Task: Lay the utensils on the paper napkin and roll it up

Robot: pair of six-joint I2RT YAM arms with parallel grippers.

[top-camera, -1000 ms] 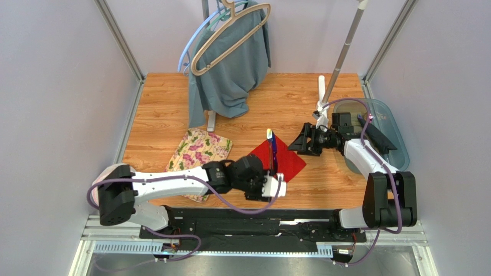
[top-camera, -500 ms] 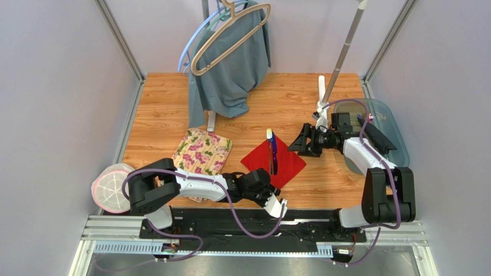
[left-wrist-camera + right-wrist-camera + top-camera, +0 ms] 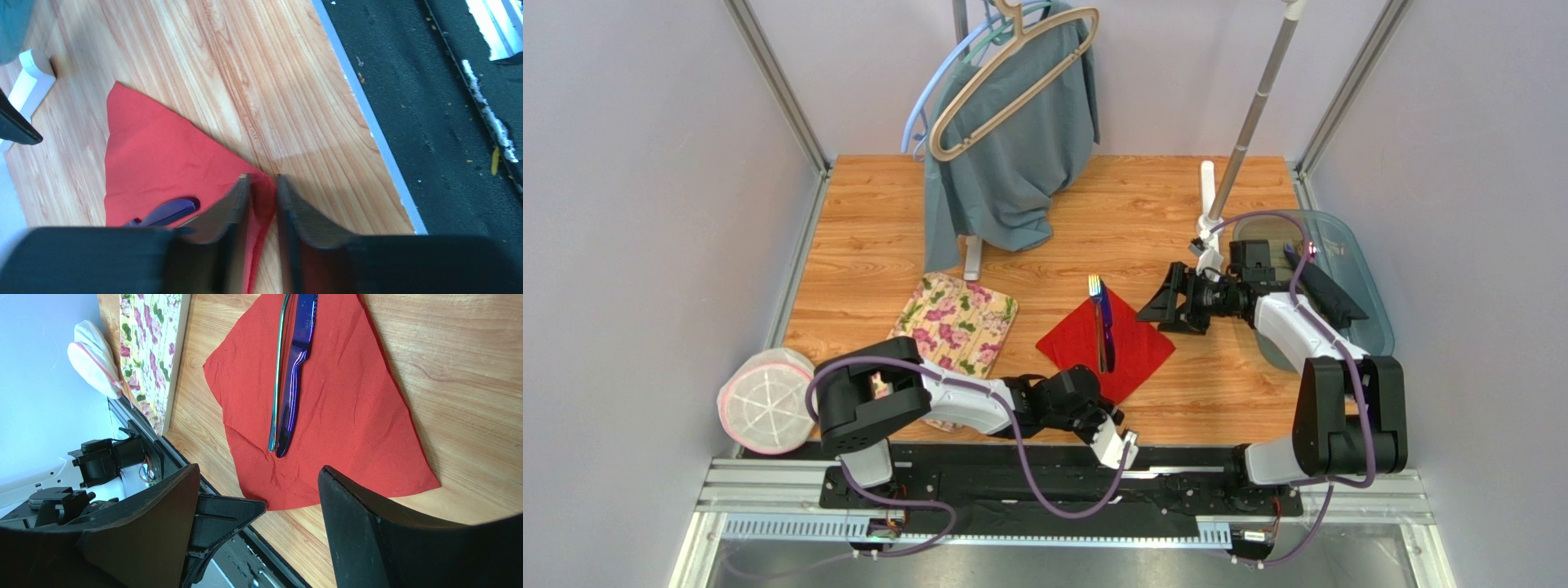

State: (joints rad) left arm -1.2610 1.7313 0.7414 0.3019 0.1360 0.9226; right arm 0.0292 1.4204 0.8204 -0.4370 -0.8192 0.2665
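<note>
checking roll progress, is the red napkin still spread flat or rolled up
Spread flat: the paper napkin lies open as a diamond on the table, utensils lying uncovered on top.

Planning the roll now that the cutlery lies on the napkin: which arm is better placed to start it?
Probably the left: its hand sits nearly closed at the red napkin's near corner. The right hand is open beside the far edge; the utensils lie between.

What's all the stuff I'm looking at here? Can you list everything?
paper napkin: one, red, table centre
utensils: a few, purple, green and yellow, bunched on the napkin
floral mat: one, cream, left of napkin
garment: one, grey-green, hung at back
hangers: three, beige, blue and green, at the garment
tray: one, clear grey, right edge
pouch: one, white and pink, near left
left gripper: black, nearly closed at napkin's near corner
right gripper: black, open, right of napkin
</note>
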